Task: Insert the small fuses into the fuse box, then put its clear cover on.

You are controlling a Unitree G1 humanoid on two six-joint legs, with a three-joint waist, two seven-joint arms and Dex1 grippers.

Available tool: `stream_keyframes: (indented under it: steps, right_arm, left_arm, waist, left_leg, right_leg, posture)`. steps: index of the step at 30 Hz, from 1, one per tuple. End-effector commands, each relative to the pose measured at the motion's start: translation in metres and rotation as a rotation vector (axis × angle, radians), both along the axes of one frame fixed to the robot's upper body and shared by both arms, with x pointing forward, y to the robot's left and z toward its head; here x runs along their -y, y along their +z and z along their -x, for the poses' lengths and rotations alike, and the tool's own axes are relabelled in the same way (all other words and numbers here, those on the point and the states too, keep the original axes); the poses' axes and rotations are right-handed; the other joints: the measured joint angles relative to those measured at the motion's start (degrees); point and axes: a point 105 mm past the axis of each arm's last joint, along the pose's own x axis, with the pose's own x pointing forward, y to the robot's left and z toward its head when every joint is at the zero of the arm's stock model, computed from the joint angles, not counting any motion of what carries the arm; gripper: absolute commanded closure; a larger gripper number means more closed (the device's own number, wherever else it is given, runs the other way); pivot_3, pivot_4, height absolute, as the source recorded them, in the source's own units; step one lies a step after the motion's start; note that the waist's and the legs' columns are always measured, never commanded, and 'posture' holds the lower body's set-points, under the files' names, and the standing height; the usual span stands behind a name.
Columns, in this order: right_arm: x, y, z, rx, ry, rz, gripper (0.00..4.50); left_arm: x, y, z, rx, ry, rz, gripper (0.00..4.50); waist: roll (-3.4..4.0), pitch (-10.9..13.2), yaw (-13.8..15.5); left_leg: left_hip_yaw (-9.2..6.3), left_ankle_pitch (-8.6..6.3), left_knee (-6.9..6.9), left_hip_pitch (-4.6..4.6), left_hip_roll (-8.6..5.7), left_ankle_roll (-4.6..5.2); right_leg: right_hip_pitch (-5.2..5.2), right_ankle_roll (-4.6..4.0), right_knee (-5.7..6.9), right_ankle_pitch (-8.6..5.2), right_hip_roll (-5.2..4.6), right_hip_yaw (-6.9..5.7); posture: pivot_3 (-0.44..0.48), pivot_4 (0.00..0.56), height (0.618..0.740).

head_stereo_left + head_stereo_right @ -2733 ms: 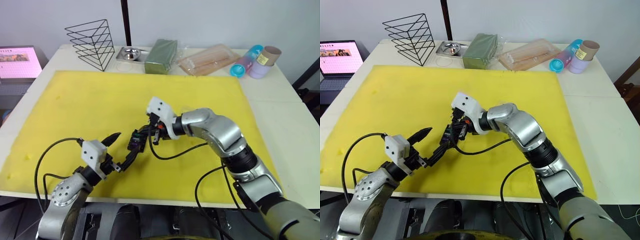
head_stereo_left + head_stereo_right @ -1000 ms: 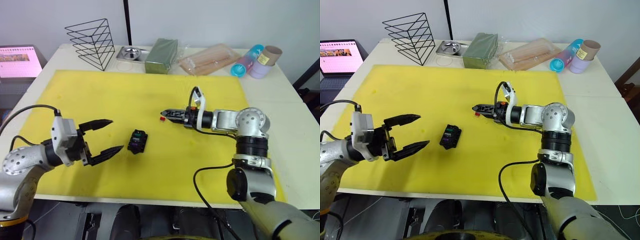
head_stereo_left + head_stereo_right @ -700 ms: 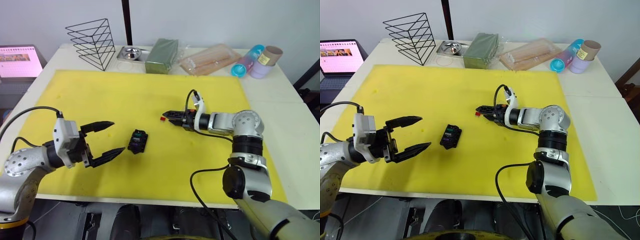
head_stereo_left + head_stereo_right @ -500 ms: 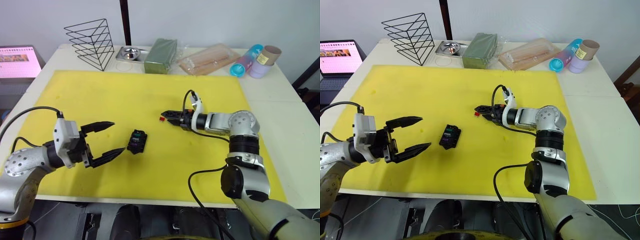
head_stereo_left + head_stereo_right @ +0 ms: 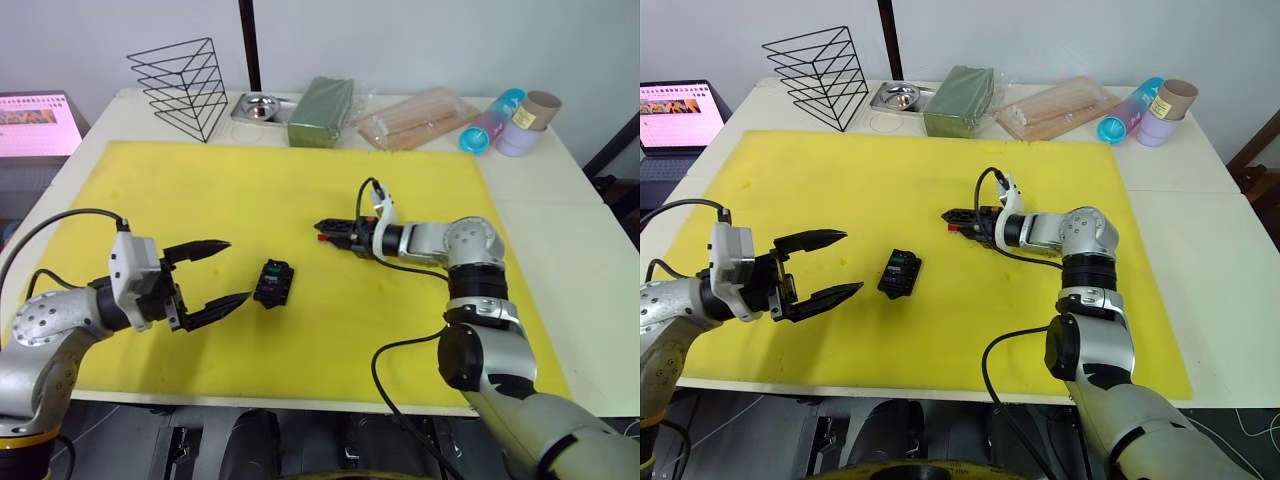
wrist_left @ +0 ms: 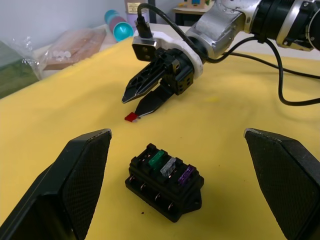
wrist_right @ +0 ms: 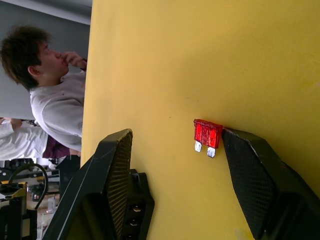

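Fingers of our right tool [image 5: 322,231] are parted around the red fuse [image 7: 207,133], one touching its edge, ready to pinch it off the yellow mat [image 5: 300,190]; our left tool [image 5: 215,275] waits wide open and empty beside the fuse box [image 6: 164,180], which carries green, pale and purple fuses.

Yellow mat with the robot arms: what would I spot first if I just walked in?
Probably the big yellow mat covering the table, with a small black fuse box near its middle holding green, pale and purple fuses. Just beyond it lies a tiny red fuse, with the right gripper open around it, one finger touching it. The left gripper hovers wide open beside the box.
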Motion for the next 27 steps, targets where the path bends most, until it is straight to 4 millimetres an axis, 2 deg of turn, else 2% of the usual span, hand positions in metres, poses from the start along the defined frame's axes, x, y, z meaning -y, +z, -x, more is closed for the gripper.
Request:
stream_keyframes:
  steps: [1, 5, 8, 14, 18, 25, 27]
  right_arm:
    - [-0.006, -0.01, 0.004, -0.024, 0.02, 0.04, 2.09]
    - [-0.006, -0.017, 0.004, -0.031, 0.014, 0.071, 3.57]
    - [-0.005, -0.025, 0.003, -0.044, -0.004, 0.102, 4.49]
    - [-0.003, -0.034, 0.006, -0.059, -0.015, 0.142, 4.49]
    - [-0.004, -0.031, 0.008, -0.052, -0.016, 0.128, 4.49]
    - [0.0, -0.002, 0.02, -0.01, 0.047, 0.055, 4.49]
    - [0.007, 0.014, 0.033, 0.032, 0.103, 0.032, 4.49]
  left_arm:
    - [0.003, 0.005, 0.001, 0.027, -0.018, -0.006, 0.0]
    - [0.005, 0.005, 0.001, 0.028, -0.02, -0.004, 0.0]
    - [0.005, 0.005, 0.001, 0.031, -0.02, -0.003, 0.0]
    - [0.005, 0.005, 0.001, 0.033, -0.013, -0.005, 0.0]
    - [0.005, 0.004, 0.003, 0.03, -0.011, -0.006, 0.0]
    - [0.003, 0.003, 0.009, 0.022, -0.015, -0.016, 0.0]
    - [0.004, 0.004, 0.017, 0.011, -0.042, -0.012, 0.0]
  waist:
    - [0.0, 0.0, 0.0]
    - [0.0, 0.0, -0.1]
    - [-0.02, 0.0, 0.0]
    - [-0.03, 0.0, 0.1]
    - [-0.03, 0.0, 0.1]
    - [-0.01, 0.0, 0.2]
    - [0.0, 0.0, 0.2]
  left_leg:
    - [0.0, 0.0, 0.0, 0.0, 0.0, 0.0]
    - [0.0, 0.0, -0.01, 0.0, 0.0, 0.0]
    - [0.0, 0.0, -0.01, 0.0, 0.0, 0.0]
    - [0.0, 0.0, 0.0, 0.05, 0.0, 0.0]
    - [-0.01, 0.0, 0.0, 0.05, 0.0, 0.0]
    - [-0.02, 0.0, -0.01, -0.01, 0.0, 0.0]
    - [-0.02, 0.0, -0.01, -0.02, 0.0, 0.0]
  right_leg:
    - [0.0, 0.0, 0.0, 0.0, 0.0, 0.0]
    - [0.0, 0.0, 0.0, 0.0, 0.0, 0.01]
    - [0.01, 0.0, 0.0, 0.0, 0.0, 0.03]
    - [0.07, 0.0, 0.0, 0.0, -0.02, 0.03]
    - [0.08, 0.0, 0.0, 0.0, -0.02, 0.03]
    - [0.05, 0.0, -0.03, 0.0, -0.03, 0.03]
    - [0.03, 0.0, -0.05, 0.0, -0.04, 0.03]
  posture:
    - [0.0, 0.15, 0.74]
    - [0.0, 0.15, 0.74]
    - [0.0, 0.15, 0.74]
    - [0.0, 0.15, 0.74]
    - [0.0, 0.15, 0.74]
    - [0.0, 0.15, 0.74]
    - [0.0, 0.15, 0.74]
